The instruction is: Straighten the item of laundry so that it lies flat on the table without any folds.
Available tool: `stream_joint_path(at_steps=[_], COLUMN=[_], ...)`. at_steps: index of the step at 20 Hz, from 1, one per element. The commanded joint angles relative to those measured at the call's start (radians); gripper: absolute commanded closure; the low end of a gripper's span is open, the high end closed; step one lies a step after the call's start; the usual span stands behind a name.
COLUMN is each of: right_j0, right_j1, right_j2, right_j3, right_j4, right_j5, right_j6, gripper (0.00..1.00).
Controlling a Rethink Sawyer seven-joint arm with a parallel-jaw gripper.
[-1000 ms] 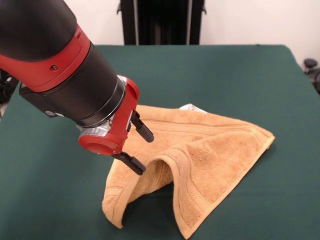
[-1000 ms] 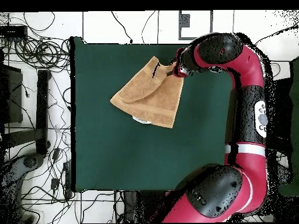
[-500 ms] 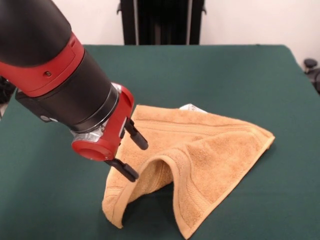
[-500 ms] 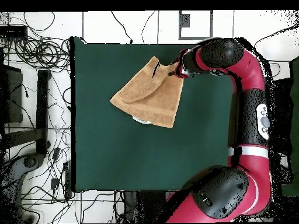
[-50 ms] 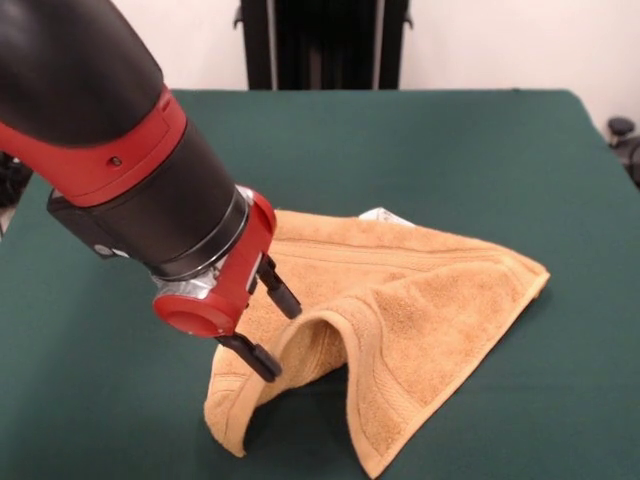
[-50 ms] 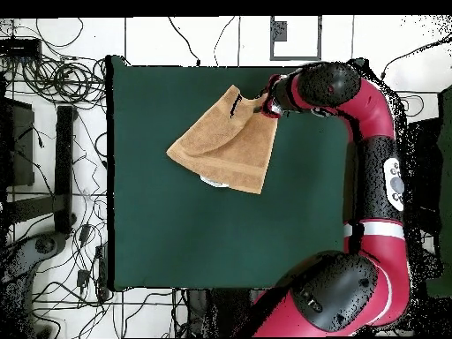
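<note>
The item of laundry [image 5: 430,285] is a golden-tan towel lying rumpled on the green table [image 5: 480,140]. Its near part rises in an arched fold [image 5: 345,330], and a small white tag [image 5: 383,214] peeks out at its far edge. My gripper [image 5: 270,332] is open, its two black fingers [image 5: 280,298] spread over the towel's left edge beside the arch. I cannot tell whether they touch the cloth. From overhead, the towel [image 6: 222,146] sits near the table's top edge, with the gripper [image 6: 262,104] at its upper right corner.
The arm [image 6: 380,168] runs along the right side of the table [image 6: 221,238] in the overhead view. Cables [image 6: 53,88] lie on the floor to the table's left. A black stand [image 5: 322,45] rises behind the far table edge.
The gripper has dropped lower along the towel's left edge, toward the near fold, staying open. The towel's shape is the same.
</note>
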Motion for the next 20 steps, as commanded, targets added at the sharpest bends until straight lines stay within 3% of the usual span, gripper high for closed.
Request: stream_joint_path(at_steps=[1,20], right_j0=[0.037,0.043], right_j1=[-0.001,0.01], right_j2=[-0.03,-0.019], right_j3=[0.151,0.14], right_j4=[-0.057,-0.042], right_j5=[-0.079,-0.043], right_j6=[0.009,0.023], gripper=[0.0,0.0])
